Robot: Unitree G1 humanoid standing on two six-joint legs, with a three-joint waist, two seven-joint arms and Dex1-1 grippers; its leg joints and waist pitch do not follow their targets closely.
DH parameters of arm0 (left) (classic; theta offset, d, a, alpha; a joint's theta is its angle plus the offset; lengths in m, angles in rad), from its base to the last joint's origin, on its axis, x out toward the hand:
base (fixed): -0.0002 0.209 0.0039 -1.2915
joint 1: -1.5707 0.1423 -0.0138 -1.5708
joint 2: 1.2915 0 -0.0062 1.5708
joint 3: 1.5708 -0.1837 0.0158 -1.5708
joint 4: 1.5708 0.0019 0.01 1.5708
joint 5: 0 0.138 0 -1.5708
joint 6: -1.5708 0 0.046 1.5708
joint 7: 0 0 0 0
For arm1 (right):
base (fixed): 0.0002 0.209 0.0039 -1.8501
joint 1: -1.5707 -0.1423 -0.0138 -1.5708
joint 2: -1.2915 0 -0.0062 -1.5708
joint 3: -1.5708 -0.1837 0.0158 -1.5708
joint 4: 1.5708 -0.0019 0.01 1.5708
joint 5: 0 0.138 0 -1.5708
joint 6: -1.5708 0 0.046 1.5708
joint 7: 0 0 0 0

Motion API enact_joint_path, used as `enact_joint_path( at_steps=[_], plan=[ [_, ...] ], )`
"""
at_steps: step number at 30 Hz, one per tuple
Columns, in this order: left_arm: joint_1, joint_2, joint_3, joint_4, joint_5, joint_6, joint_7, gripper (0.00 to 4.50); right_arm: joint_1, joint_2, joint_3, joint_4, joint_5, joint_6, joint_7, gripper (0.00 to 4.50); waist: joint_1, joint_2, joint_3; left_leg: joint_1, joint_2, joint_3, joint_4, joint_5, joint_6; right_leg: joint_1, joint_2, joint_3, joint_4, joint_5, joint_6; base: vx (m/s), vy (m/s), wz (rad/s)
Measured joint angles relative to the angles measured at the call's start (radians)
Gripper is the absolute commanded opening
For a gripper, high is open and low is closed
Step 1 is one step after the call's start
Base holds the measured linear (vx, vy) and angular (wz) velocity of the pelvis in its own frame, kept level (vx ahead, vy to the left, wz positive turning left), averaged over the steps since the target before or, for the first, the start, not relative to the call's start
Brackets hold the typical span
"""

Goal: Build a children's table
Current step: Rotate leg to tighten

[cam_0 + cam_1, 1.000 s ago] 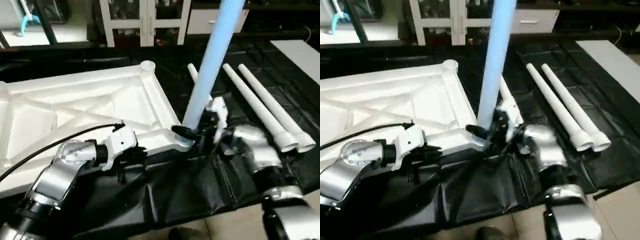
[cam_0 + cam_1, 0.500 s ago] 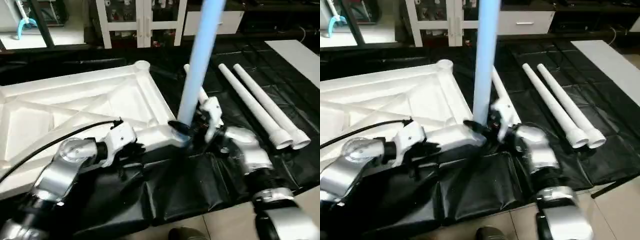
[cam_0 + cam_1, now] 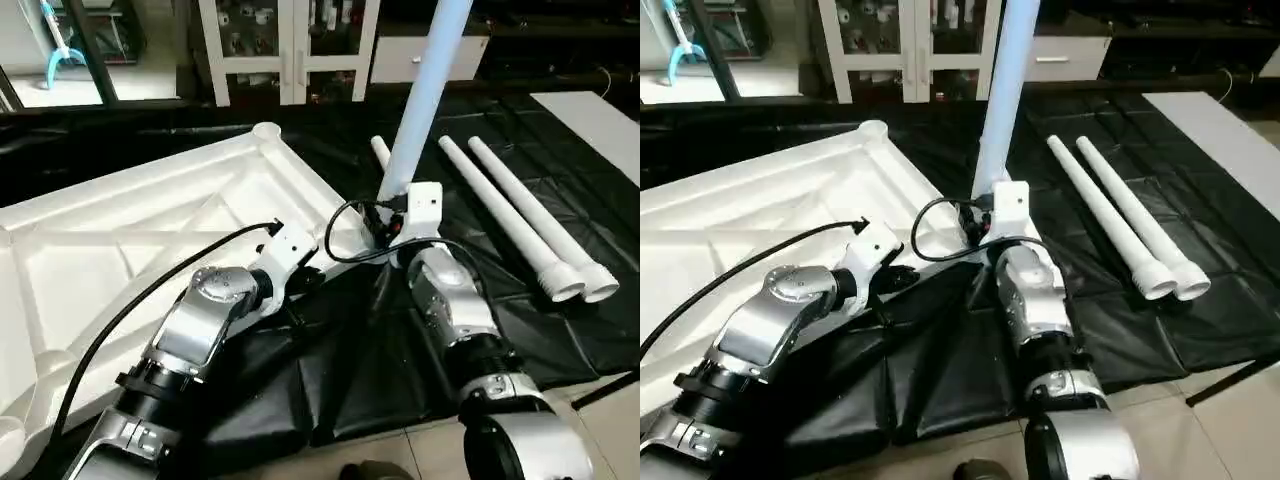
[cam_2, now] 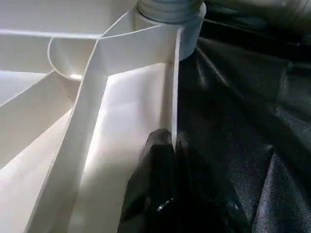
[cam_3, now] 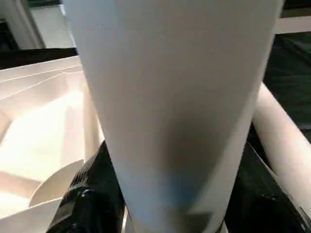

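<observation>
Right gripper (image 5: 170,213) clamped on upright leg (image 3: 420,100), base seated in tabletop (image 3: 150,240) corner socket (image 4: 167,12); long axis leans toward 1 o'clock. Left gripper (image 4: 167,145) pinches the tabletop rim at 9 o'clock from the socket.

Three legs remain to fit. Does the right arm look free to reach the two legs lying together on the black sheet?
Probably not yet: the right gripper is shut on the upright leg. The two loose legs lie unobstructed on its side.

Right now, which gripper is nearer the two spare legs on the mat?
Right. The right gripper clamps the standing leg beside the spare legs; the left gripper grips the tabletop rim, farther off.
</observation>
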Motion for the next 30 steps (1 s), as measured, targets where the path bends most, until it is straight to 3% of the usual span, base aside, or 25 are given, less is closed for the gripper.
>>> enact_joint_path(
  at_steps=[2, 3, 7, 10, 13, 17, 18, 22, 30],
  plan=[
    [0.030, 0.050, -0.007, -0.033, -0.003, -0.042, -0.035, 0.00, 0.015, -0.023, 0.018, -0.013, 0.010, -0.015, 0.116, 2.56, -0.004, 0.000, 0.000, -0.002, 0.000, 0.000, -0.001, 0.000, 0.000, -0.002, 0.000, 0.000, 0.000, 0.000, 0.000, 0.000, 0.000, 0.00],
    [0.041, 0.080, -0.005, -0.042, -0.006, -0.068, -0.056, 0.00, 0.031, -0.040, 0.037, -0.020, 0.013, -0.038, 0.181, 2.79, -0.006, 0.001, 0.001, -0.007, 0.000, 0.000, -0.002, 0.000, 0.000, -0.003, 0.000, 0.000, 0.000, 0.000, 0.000, 0.000, 0.000, 0.00],
    [0.114, 0.198, 0.013, -0.106, -0.032, -0.176, -0.165, 0.00, 0.058, -0.147, 0.136, -0.021, 0.004, -0.140, 0.460, 3.10, -0.010, 0.004, 0.003, -0.014, 0.001, -0.001, -0.004, 0.000, 0.000, -0.011, 0.000, -0.002, 0.001, 0.003, -0.005, 0.000, 0.000, 0.00],
    [0.138, 0.239, 0.019, -0.131, -0.051, -0.209, -0.223, 0.00, 0.058, -0.174, 0.140, -0.020, 0.029, -0.147, 0.596, 3.36, -0.003, 0.005, 0.004, -0.016, 0.001, 0.000, -0.005, 0.002, 0.003, -0.020, 0.000, -0.002, 0.002, 0.005, -0.008, 0.000, 0.000, 0.00],
    [0.161, 0.282, 0.025, -0.150, -0.073, -0.238, -0.263, 0.00, 0.045, -0.242, 0.148, -0.001, 0.040, -0.142, 0.724, 3.44, 0.002, 0.006, 0.004, -0.017, 0.001, 0.002, -0.005, 0.002, 0.008, -0.020, 0.000, -0.002, 0.001, 0.004, -0.008, 0.000, 0.000, 0.00],
    [0.166, 0.289, 0.030, -0.149, -0.076, -0.247, -0.267, 0.00, 0.027, -0.253, 0.142, 0.025, 0.064, -0.149, 0.777, 3.44, 0.003, 0.005, 0.005, -0.016, 0.003, 0.003, -0.005, 0.002, 0.008, -0.021, 0.001, -0.002, 0.002, 0.004, -0.008, 0.000, 0.000, 0.00],
    [0.166, 0.289, 0.031, -0.148, -0.076, -0.249, -0.267, 0.00, 0.027, -0.253, 0.138, 0.031, 0.073, -0.151, 0.784, 3.17, 0.004, 0.006, 0.005, -0.016, 0.003, 0.003, -0.005, 0.002, 0.008, -0.021, 0.001, -0.002, 0.002, 0.004, -0.008, 0.000, 0.000, 0.00],
    [0.166, 0.289, 0.034, -0.146, -0.075, -0.246, -0.262, 0.00, 0.027, -0.234, 0.120, 0.039, 0.089, -0.145, 0.801, 3.05, 0.004, 0.005, 0.006, -0.015, 0.004, 0.003, -0.004, 0.002, 0.008, -0.021, 0.001, -0.002, 0.004, 0.004, -0.008, 0.000, 0.000, 0.00],
    [0.166, 0.291, 0.032, -0.146, -0.077, -0.248, -0.263, 0.00, 0.028, -0.196, 0.097, 0.039, 0.147, -0.121, 0.813, 2.23, 0.006, 0.005, 0.006, -0.015, 0.004, 0.004, -0.004, 0.002, 0.008, -0.021, 0.001, -0.002, 0.005, 0.004, -0.008, 0.000, 0.000, 0.00]
  ],
)
